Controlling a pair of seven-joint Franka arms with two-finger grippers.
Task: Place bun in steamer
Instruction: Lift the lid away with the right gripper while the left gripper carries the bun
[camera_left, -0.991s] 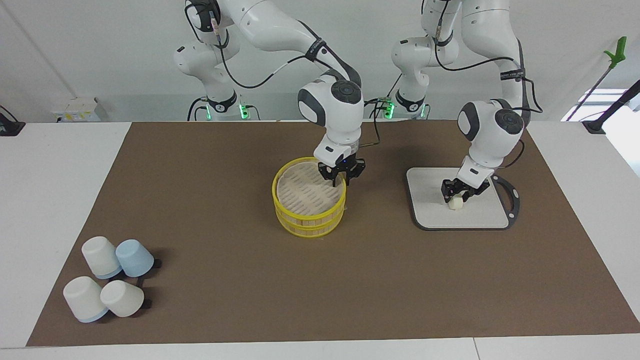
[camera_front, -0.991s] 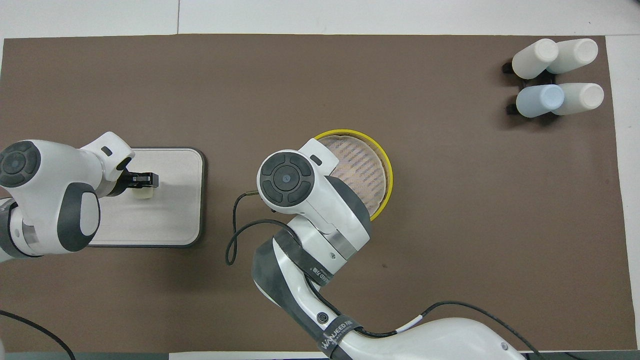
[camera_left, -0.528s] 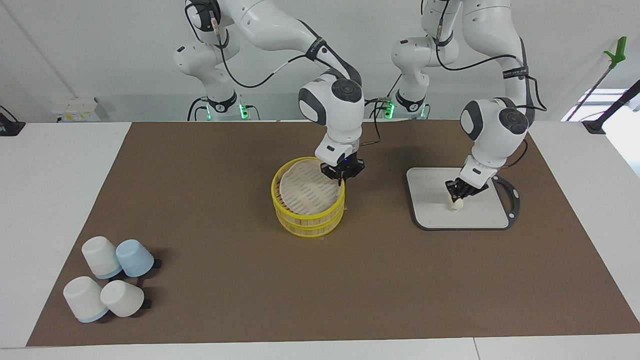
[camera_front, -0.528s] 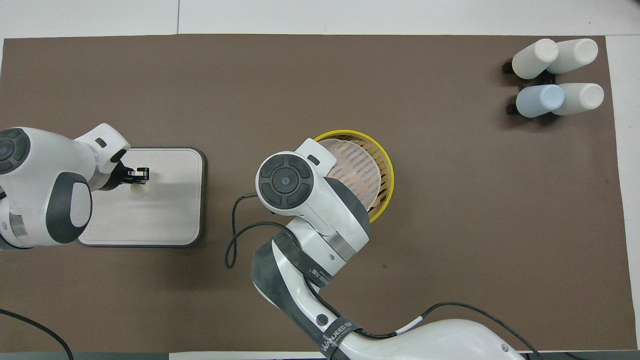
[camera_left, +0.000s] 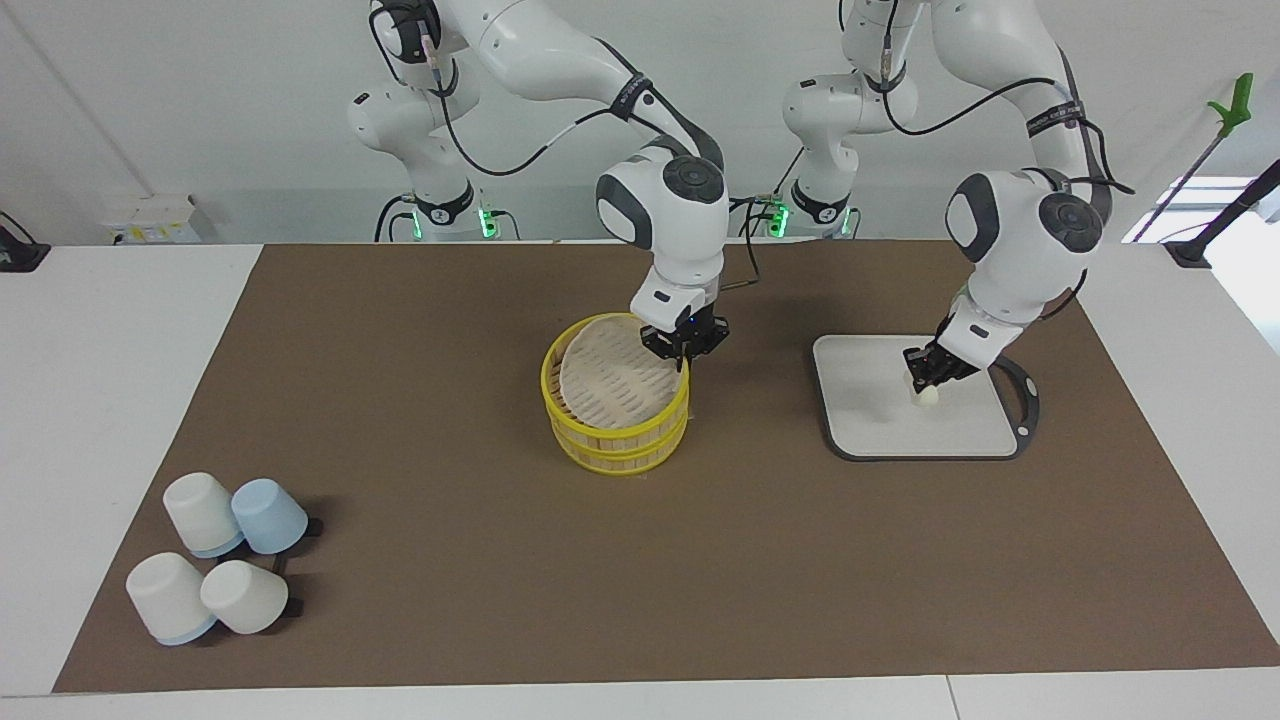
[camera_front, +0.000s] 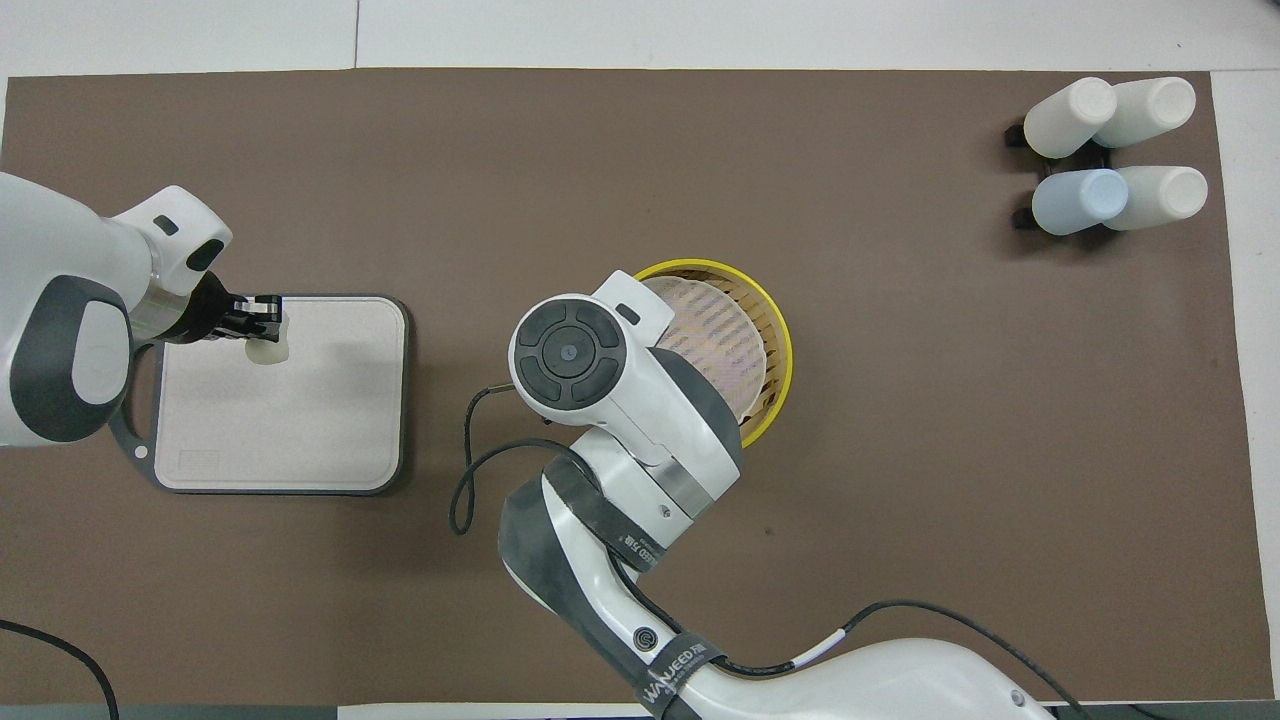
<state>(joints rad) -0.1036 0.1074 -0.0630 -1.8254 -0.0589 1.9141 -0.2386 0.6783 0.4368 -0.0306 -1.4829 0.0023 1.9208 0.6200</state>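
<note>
Facing view shows two steps running together. At centre frame, the right gripper (camera_left: 686, 350) is pinched on the edge of the pale slotted woven lid (camera_left: 612, 372), which sits tilted, raised at the gripper's side, over the round bamboo-coloured steamer with bright yellow rims (camera_left: 616, 430). At right of centre, the left gripper (camera_left: 930, 378) is clamped on the small cream-white oblong bun (camera_left: 929, 395), held well above the flat grey rectangular board with a dark rim (camera_left: 870, 425); its faint shadow falls on the board below. In the overhead view the bun (camera_front: 265, 347) appears over the board's upper left corner (camera_front: 380, 320), and dark slats show inside the basket beside the tilted lid. Four white and pale-blue cups (camera_left: 215, 570) lie at lower left.

Next, I judge, the lid must be lifted clear and carried aside so the basket opens fully, then the bun brought across, lowered inside and released.
</note>
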